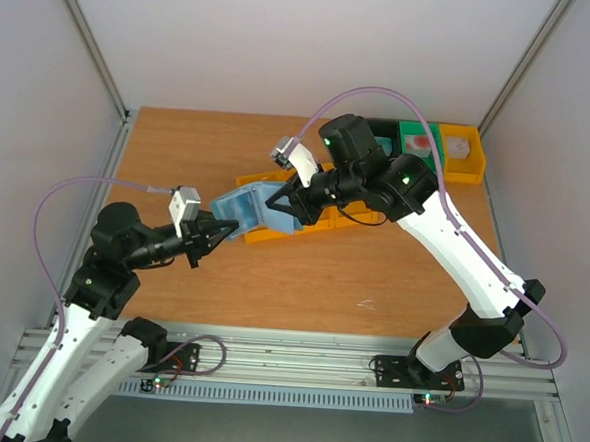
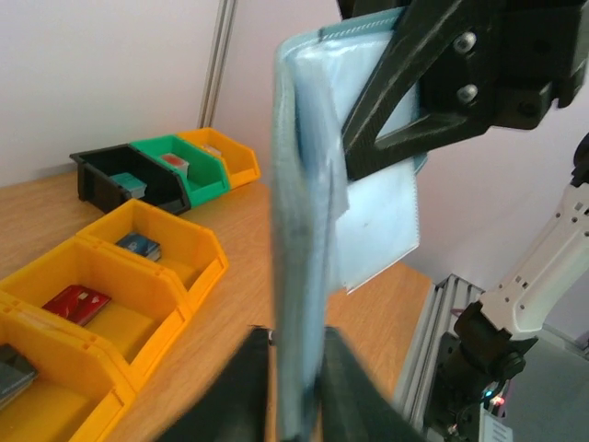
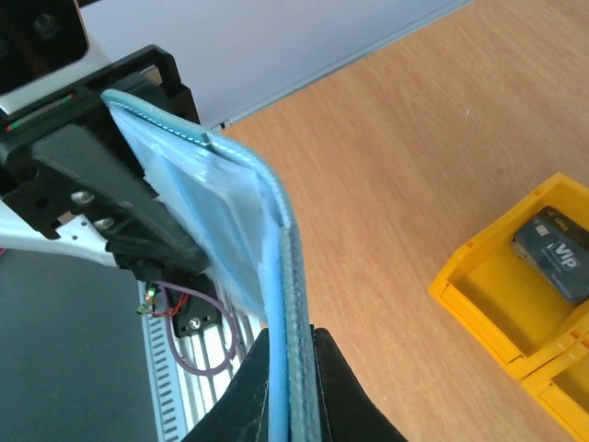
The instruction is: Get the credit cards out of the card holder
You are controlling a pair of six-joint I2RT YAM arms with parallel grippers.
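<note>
Left gripper point(image 2: 296, 368) and right gripper point(image 3: 293, 387) are both clamping the card holder point(image 2: 382, 221) mid-air; credit cards point(image 2: 78, 302) are lying in yellow bins point(image 2: 198, 269), so I'm guessing it's needing setting down next.

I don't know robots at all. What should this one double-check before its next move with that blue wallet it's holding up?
1. Left gripper shut on the card holder: ok.
2. Right gripper shut on the holder's other edge: ok.
3. Card holder held clear of the table: ok.
4. Clear sleeves emptied: cannot tell. The one facing the left wrist camera looks empty, and the others are hidden.
5. Red card, blue card and dark grey card lying in the yellow bins: ok.
</note>
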